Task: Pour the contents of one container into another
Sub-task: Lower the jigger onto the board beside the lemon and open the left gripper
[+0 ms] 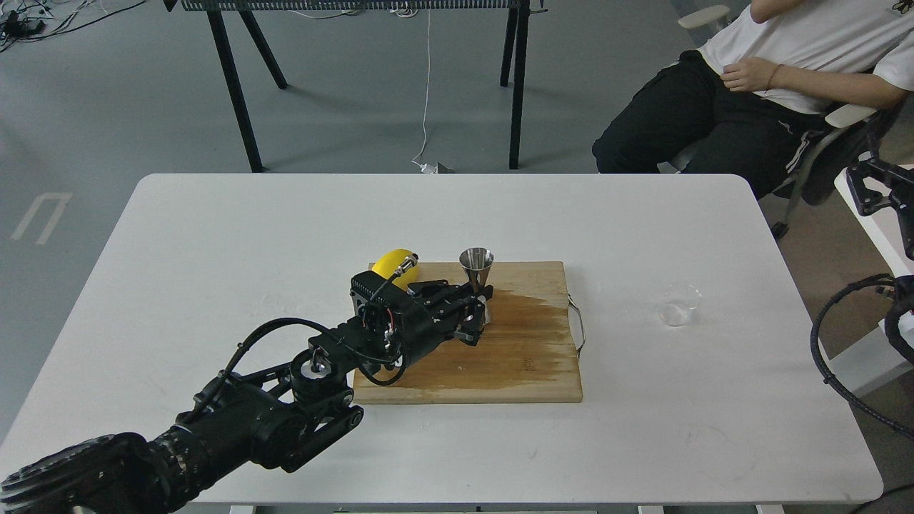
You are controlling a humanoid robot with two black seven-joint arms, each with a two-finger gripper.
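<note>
The left gripper is positioned at the base of the upright jigger on the cutting board; closure cannot be determined. The glass cup is located well to the right.

The jigger is seen upright on the far part of a wooden board, its open upper cone facing up and its steel sides shining. Its lower cone is hidden behind the left hand, whose fingers are set on either side of its base; whether it is gripped cannot be told. The cup is found upright on the white table, well apart to the right of the board. It is low, clear and nearly see-through, with a round rim.
</note>
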